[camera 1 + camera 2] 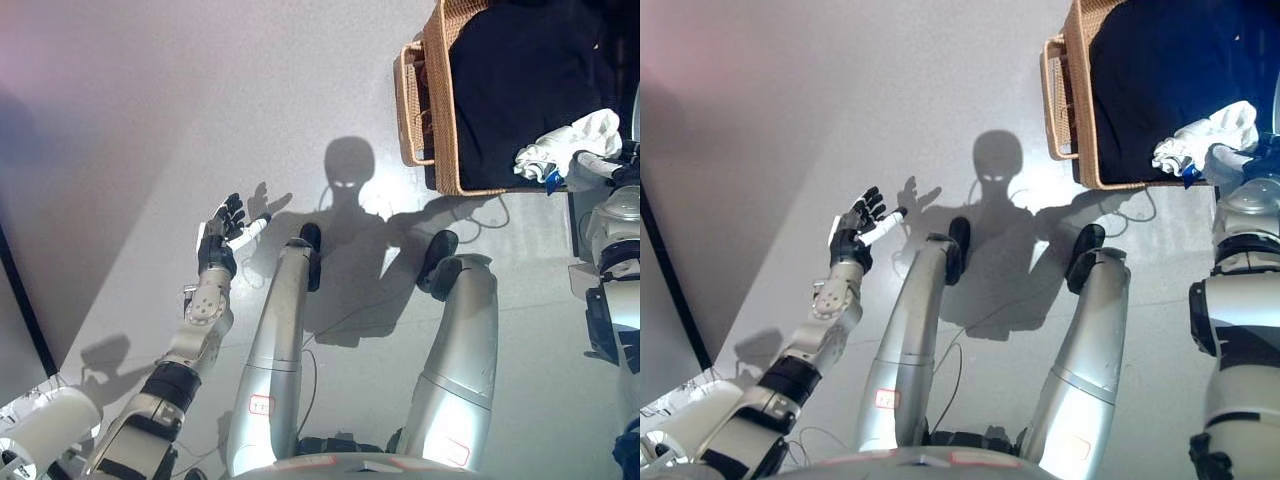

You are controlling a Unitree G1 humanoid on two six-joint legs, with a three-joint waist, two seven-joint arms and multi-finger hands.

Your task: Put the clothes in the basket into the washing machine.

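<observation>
A woven wicker basket [440,100] stands on the floor at the upper right, with a loop handle on its left side. A dark navy garment [520,80] fills it. A crumpled white cloth [570,140] lies bunched on top at the basket's near right corner. My right hand [605,165] comes in from the right edge at that corner, fingers curled into the white cloth. My left hand [225,232] hangs over the bare floor at the left, far from the basket, open with fingers spread and holding nothing. No washing machine is in view.
Pale grey floor [200,100] stretches across the upper left. A dark strip [20,290] runs diagonally along the far left edge. A dark block [578,220] sits just below the basket at the right.
</observation>
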